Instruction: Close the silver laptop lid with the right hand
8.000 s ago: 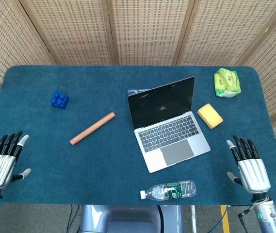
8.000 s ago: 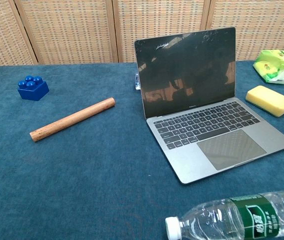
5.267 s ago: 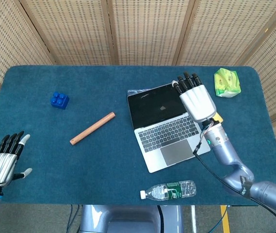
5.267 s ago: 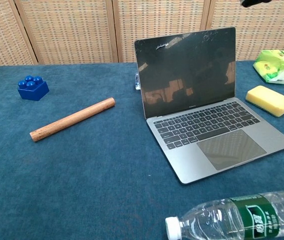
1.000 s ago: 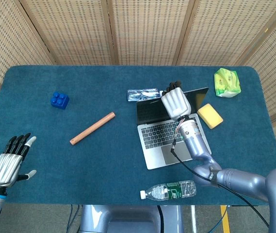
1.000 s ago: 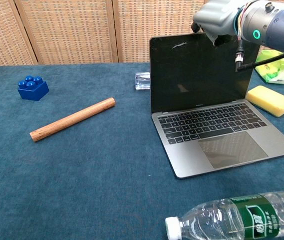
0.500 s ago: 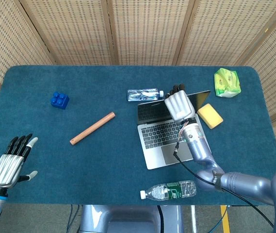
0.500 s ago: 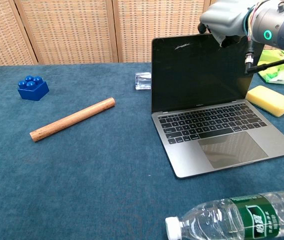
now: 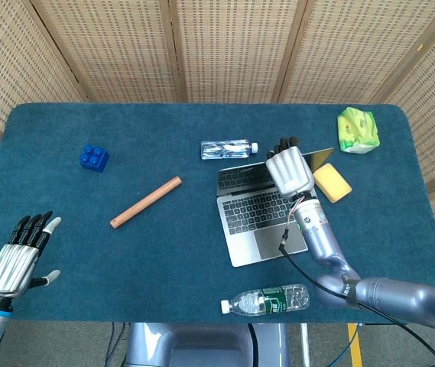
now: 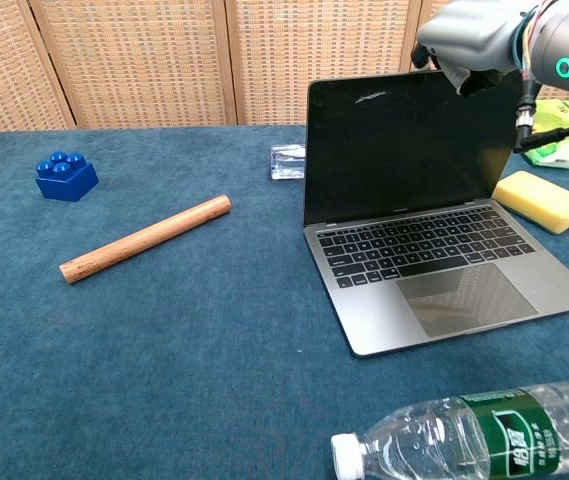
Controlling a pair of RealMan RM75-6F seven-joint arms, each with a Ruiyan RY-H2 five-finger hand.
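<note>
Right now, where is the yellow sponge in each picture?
Head view: the yellow sponge lies right of centre, just right of the silver laptop and the right hand.
Chest view: the sponge sits at the right edge, beside the laptop's keyboard.
Shared landmark: the green packet lies just behind the sponge.

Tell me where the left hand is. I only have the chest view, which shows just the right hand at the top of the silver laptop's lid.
Observer: The left hand is by the near left corner of the blue-covered table, fingers apart, holding nothing.
Operator: What is the clear thing poking out behind the lid?
Observer: A clear plastic water bottle lying on its side, white cap pointing towards the right hand.
Operator: Do its fingers reach over the lid?
Observer: Yes, the dark fingertips extend past the top edge of the silver laptop lid.
</note>
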